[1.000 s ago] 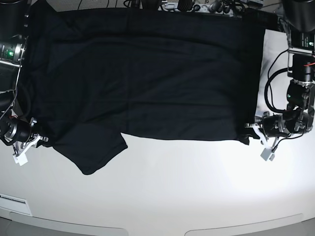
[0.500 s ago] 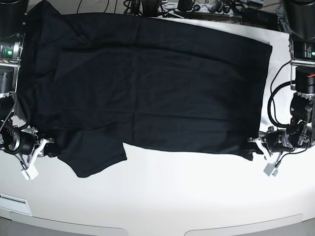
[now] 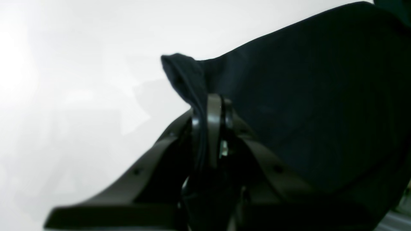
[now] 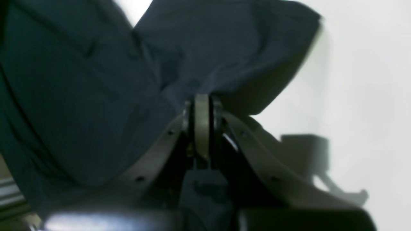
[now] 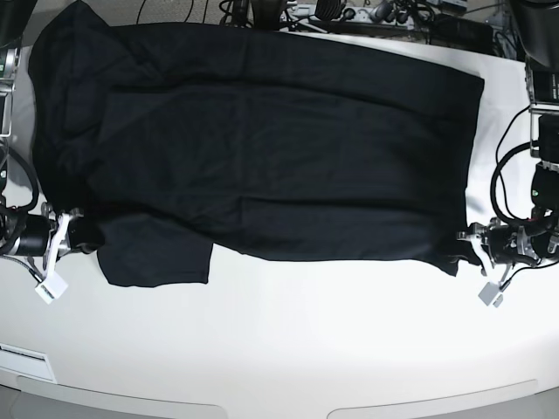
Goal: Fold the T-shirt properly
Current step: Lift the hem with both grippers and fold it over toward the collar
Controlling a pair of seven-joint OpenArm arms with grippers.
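Note:
The black T-shirt point(image 5: 262, 140) lies spread wide across the white table point(image 5: 288, 340), a short sleeve point(image 5: 157, 253) lying at its lower left. My left gripper point(image 5: 463, 243), at the base view's right, is shut on the T-shirt's lower right corner; in the left wrist view the gripper point(image 3: 208, 106) pinches a fold of the dark cloth point(image 3: 305, 96). My right gripper point(image 5: 83, 234), at the base view's left, is shut on the T-shirt's left edge beside the sleeve. The right wrist view has the gripper point(image 4: 201, 102) clamped on bunched fabric point(image 4: 208, 54).
Cables and equipment point(image 5: 349, 13) crowd the table's far edge behind the T-shirt. Arm bases with cabling stand at the far left point(image 5: 9, 78) and far right point(image 5: 546, 113). White table surface stretches in front of the T-shirt, down to the near edge.
Both grippers, still holding the cloth, have lifted it higher. The T-shirt now is spread wider, and its sleeve has gone from a drooping flap to a flat square.

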